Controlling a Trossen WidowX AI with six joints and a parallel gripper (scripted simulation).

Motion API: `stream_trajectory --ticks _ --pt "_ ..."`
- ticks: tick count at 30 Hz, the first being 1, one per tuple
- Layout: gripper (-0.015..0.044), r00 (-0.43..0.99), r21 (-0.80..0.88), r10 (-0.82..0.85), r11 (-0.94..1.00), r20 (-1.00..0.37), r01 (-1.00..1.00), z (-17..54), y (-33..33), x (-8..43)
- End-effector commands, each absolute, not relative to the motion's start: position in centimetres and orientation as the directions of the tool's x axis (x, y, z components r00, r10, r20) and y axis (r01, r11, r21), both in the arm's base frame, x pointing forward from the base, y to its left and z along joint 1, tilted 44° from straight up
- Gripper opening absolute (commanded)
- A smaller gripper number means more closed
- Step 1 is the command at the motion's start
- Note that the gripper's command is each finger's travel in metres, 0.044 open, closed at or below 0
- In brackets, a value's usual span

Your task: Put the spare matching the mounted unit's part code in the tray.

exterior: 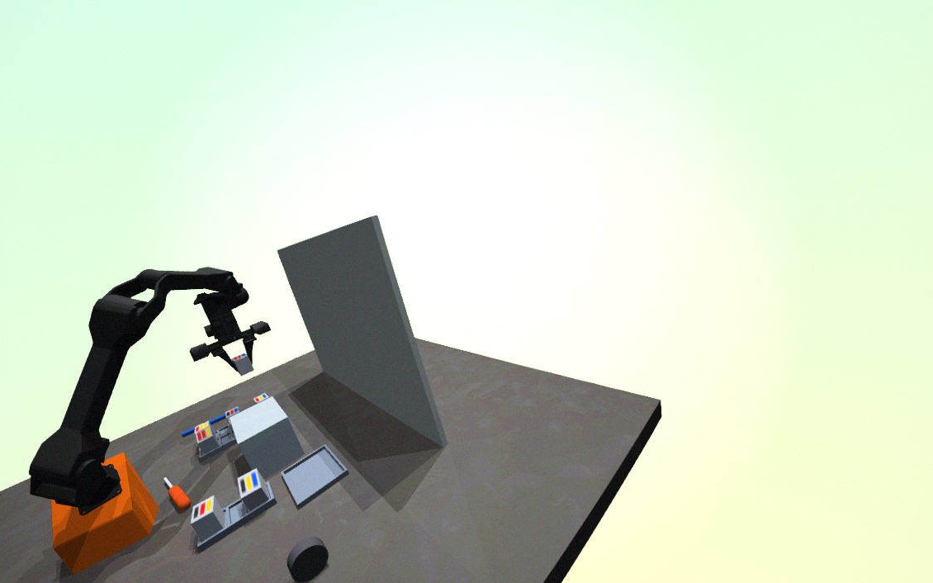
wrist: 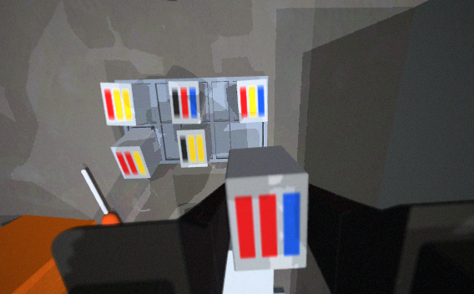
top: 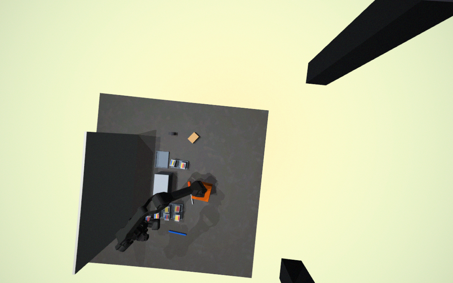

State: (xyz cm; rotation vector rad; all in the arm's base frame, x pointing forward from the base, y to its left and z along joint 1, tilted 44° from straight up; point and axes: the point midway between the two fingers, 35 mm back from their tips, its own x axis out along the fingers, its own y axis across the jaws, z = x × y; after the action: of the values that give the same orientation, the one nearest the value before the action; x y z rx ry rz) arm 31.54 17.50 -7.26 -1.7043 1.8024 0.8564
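My gripper is shut on a grey spare with red, red and blue bars. It holds the spare in the air above the table, clear of the larger rack. Several other spares stand in that rack, such as red-yellow-blue and black-yellow-yellow. The tray lies empty beside a small rack with two spares. A pale grey block stands between the tray and the larger rack. No code shows on its visible sides; its back is hidden.
A tall grey panel stands behind the block and tray. A screwdriver lies by the orange base. A black disc, a tan block and a blue rod are on the table.
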Motion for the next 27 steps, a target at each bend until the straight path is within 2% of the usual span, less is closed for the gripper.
stream_trajectory --ticks 1,12,27 --pt "0.0 -0.087 0.1 -0.665 0.018 -0.742 -0.995 -5.6 16.5 32.5" --pt "0.0 -0.087 0.072 -0.643 0.05 -0.761 -0.996 0.7 10.3 35.8" --pt "0.0 -0.079 0.065 -0.647 0.045 -0.759 -0.997 9.4 0.5 37.1"
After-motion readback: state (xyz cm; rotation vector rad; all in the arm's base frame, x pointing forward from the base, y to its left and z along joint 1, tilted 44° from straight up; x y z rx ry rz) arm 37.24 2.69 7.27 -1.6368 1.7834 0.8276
